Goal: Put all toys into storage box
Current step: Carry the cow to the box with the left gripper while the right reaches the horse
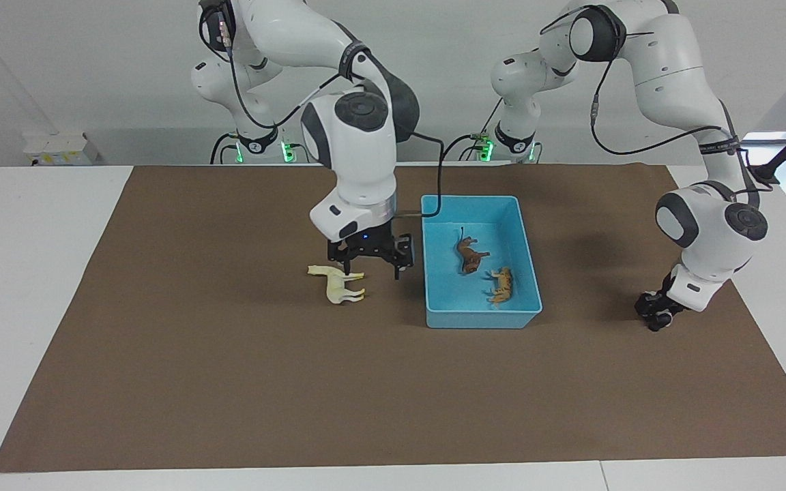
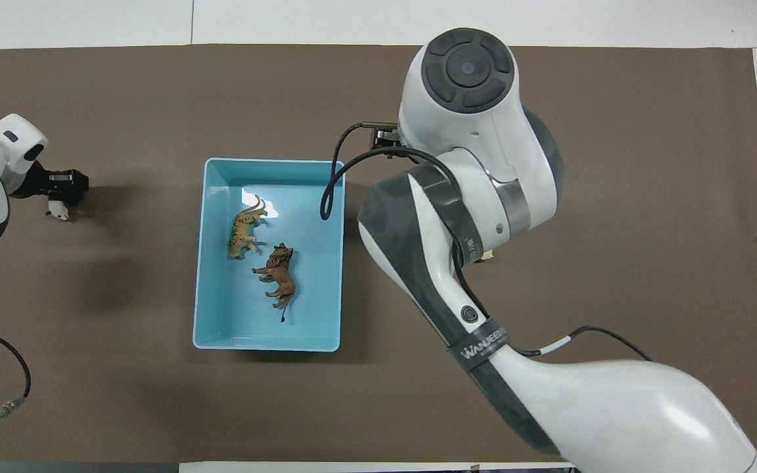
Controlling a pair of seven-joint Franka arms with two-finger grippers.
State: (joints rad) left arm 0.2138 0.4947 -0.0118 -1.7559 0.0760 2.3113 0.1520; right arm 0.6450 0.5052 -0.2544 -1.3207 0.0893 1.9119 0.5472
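Facing view shows my open right gripper (image 1: 370,262) hanging high above the table near the white horse (image 1: 338,282), which lies lengthwise along the tabletop.

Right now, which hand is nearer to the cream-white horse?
The right hand: it hangs open high up near the horse. The left hand is at the panda, toward the left arm's end of the table, with the storage box between them.
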